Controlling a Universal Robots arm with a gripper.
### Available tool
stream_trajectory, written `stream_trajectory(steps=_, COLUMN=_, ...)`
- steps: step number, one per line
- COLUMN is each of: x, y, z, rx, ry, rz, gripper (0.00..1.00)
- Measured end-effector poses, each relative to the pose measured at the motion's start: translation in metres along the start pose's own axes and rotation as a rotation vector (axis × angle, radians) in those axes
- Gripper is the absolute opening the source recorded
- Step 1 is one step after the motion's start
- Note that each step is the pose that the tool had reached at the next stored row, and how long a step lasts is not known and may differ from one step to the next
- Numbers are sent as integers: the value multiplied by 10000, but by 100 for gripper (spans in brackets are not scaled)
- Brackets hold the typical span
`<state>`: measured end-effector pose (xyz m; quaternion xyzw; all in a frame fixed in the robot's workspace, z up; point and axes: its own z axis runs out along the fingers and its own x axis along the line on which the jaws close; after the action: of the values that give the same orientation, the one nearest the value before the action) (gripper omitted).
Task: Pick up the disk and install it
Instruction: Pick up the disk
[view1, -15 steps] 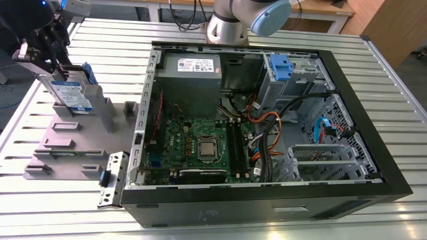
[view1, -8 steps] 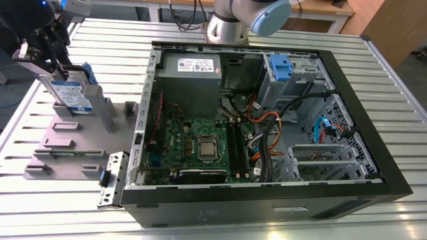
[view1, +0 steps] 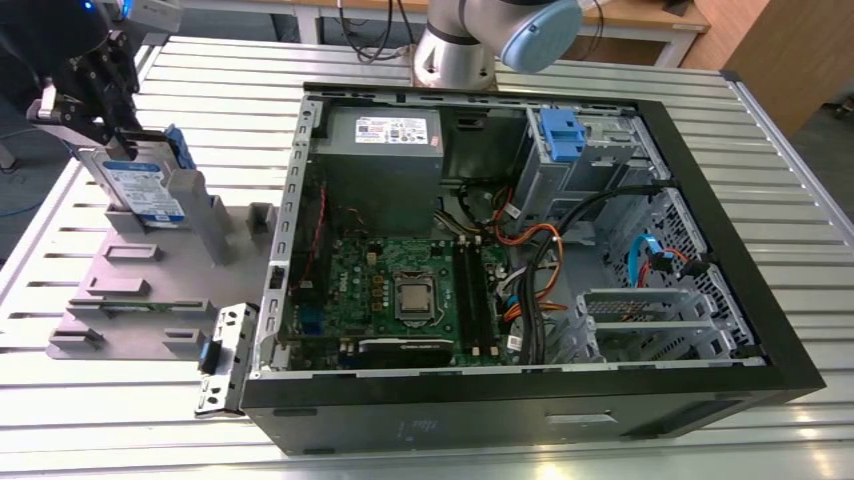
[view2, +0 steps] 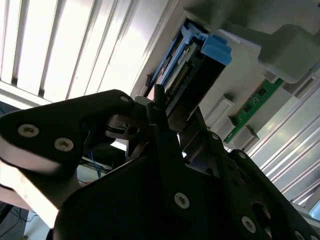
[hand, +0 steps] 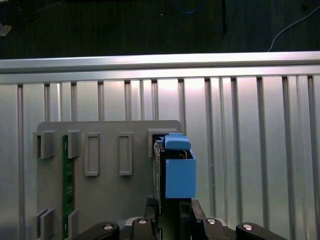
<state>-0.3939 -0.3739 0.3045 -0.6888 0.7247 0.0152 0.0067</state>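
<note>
The silver, blue-railed rectangular disk (view1: 144, 190) stands edgewise in a grey slotted plastic holder (view1: 134, 290) by the desk's (view1: 80, 400) far corner, top exposed; the black gripper (view1: 91, 120) straddles it; whether it clamps, I cannot tell.

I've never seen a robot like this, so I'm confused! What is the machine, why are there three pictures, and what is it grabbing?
It is a robot arm with a black gripper, which works as its hand. The exterior view comes from a camera that is not on the arm and sees the whole scene. Both wrist views come from cameras riding on the arm. On the slatted metal table are an open computer case and a grey holder. The disk, silver with blue rails, stands upright in that holder. The gripper is at the disk's top edge; I cannot tell whether it is squeezing it.
</note>
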Motion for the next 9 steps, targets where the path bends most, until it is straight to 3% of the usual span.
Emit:
stream_trajectory(steps=1, x=0, y=0, z=0, rx=0, ry=0, rz=-1, gripper=35)
stream_trajectory(steps=9, x=-10, y=0, z=1, rx=1, ry=-1, rz=0, gripper=35)
